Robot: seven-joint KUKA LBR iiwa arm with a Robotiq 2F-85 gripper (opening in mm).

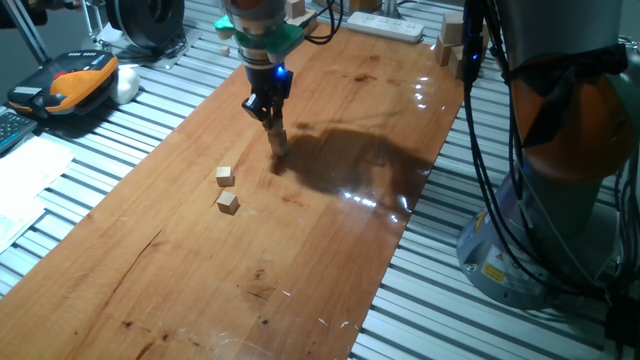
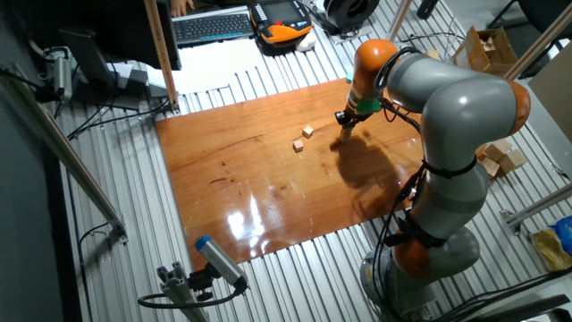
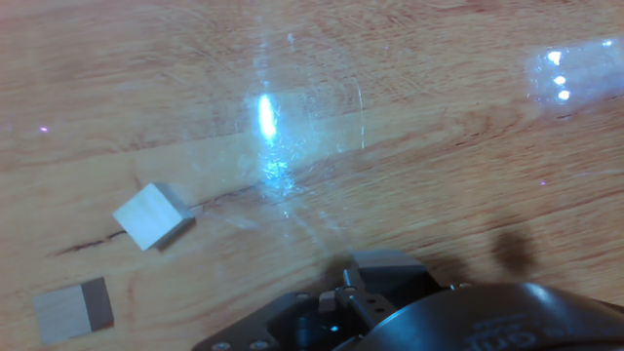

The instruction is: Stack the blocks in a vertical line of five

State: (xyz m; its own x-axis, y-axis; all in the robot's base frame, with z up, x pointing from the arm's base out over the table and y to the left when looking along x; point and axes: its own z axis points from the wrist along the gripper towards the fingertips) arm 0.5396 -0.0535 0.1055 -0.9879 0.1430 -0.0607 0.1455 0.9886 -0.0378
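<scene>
— Nearest the lens in the hand view, what shows?

— Dark metal of the gripper fills the bottom edge; the fingers are foreshortened there, so their state cannot be read from that view.

— And from the fixed cameras?

— From one fixed view the gripper points straight down at the wooden table, its tips well above the surface. The fingers look drawn close together around something small and pale, perhaps a short column of blocks, but whether they pinch it cannot be told.

— Where are the loose blocks?

— Two tiny tan cubes lie on the board beside the gripper. One block sits nearer the gripper, the second block just beside it, apart and not touching. The hand view shows both: the first turned diagonally, the second squarer to the frame at the lower left corner. From the other fixed view they are specks, and, near the gripper.

— Anything else?

— A white power strip lies at the far end of the table, and a keyboard sits beyond the board.
</scene>
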